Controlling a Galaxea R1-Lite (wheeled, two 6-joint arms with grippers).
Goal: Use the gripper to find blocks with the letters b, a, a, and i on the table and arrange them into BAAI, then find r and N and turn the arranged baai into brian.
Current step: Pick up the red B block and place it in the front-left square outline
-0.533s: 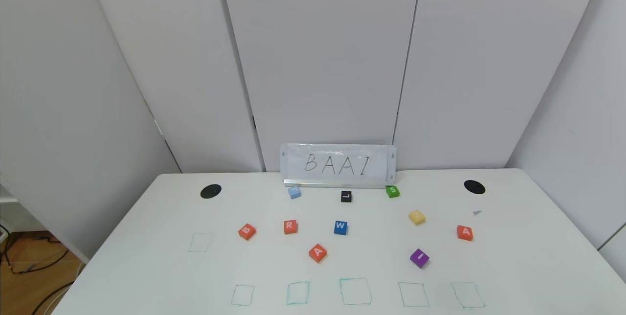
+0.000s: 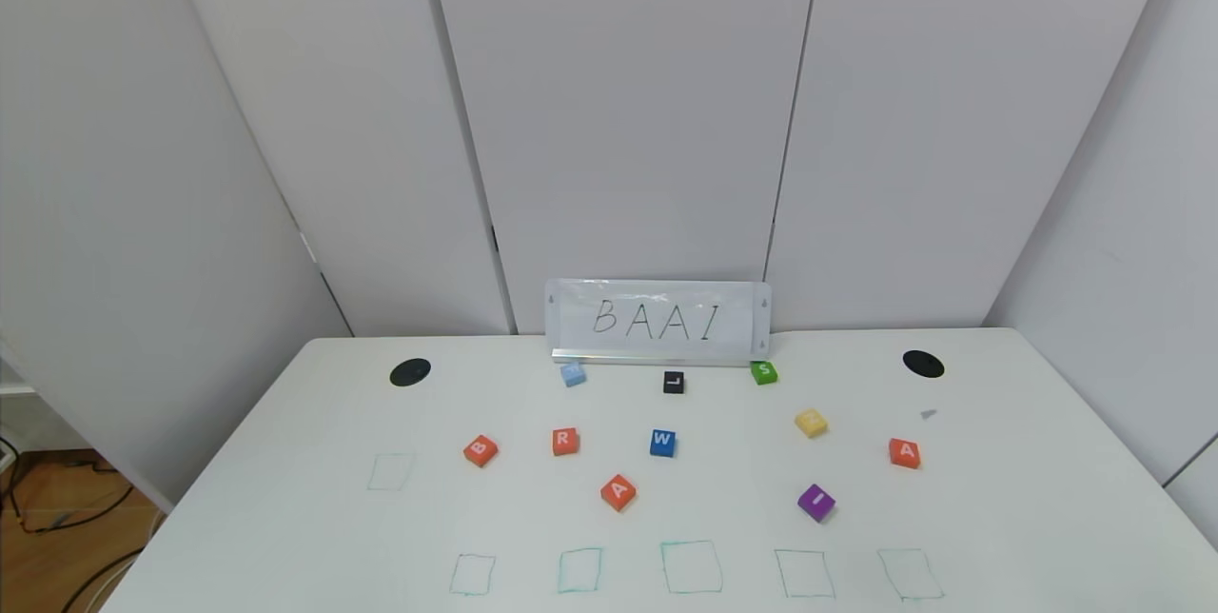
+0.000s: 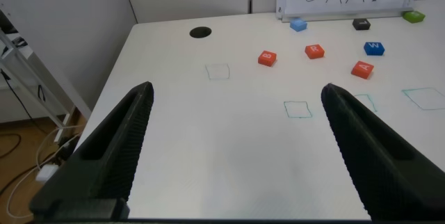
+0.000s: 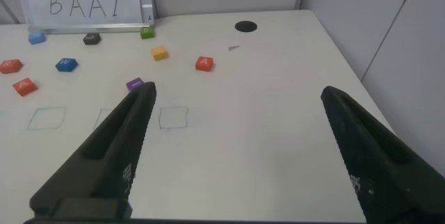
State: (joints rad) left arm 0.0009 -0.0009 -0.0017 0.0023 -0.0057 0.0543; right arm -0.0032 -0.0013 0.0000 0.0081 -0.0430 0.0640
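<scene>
Blocks (image 2: 481,450) unsorted on worktop (image 2: 285,518); nothing placed yet. B lies fwd of my left claw (image 3: 233,151), the nearer arm. Both claws, left & right (image 4: 236,151), spread apart, empty.

Neither arm shows in the head view. In the left wrist view the left end effector (image 3: 233,154) is cut off by the lower edge, only its two dark fingers (image 3: 111,154) showing; the right end effector (image 4: 233,154) is cropped the same way in the right wrist view. The surface (image 2: 285,518) runs out of the head view at its near edge. The letters on the pale blue block (image 2: 572,373) and the yellow block (image 2: 811,422) are too faint to read. A tiny grey scrap (image 2: 928,414) near the right-hand hole is too small to identify.
</scene>
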